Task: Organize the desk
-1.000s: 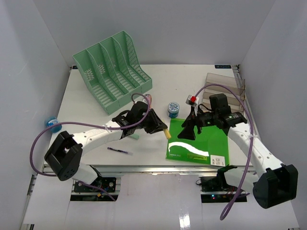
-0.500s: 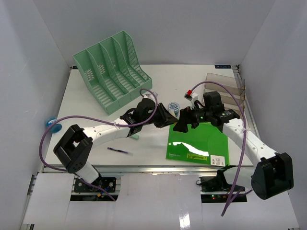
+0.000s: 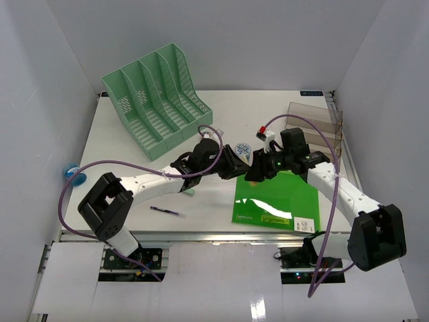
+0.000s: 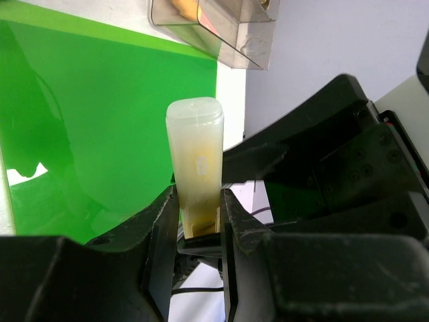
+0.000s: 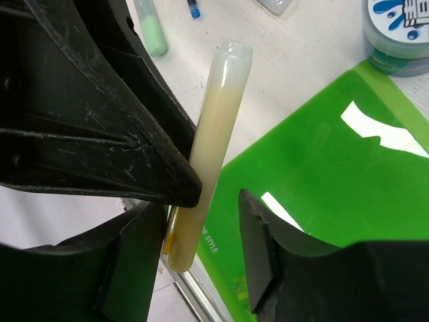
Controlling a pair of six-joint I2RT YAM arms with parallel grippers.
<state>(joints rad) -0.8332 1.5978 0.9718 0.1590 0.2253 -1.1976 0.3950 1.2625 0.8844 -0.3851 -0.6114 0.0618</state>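
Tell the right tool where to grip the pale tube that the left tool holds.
Probably the yellowish end of the tube poking past the left tool, coming from opposite it and closing across the slim round barrel.

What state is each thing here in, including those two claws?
Left gripper: shut on tube.
Tube: gripped at one end, in the air.
Right gripper: open, fingers either side of tube.
Folder: flat on desk.
Rack: upright, slots look empty.
Pen: lying on desk.
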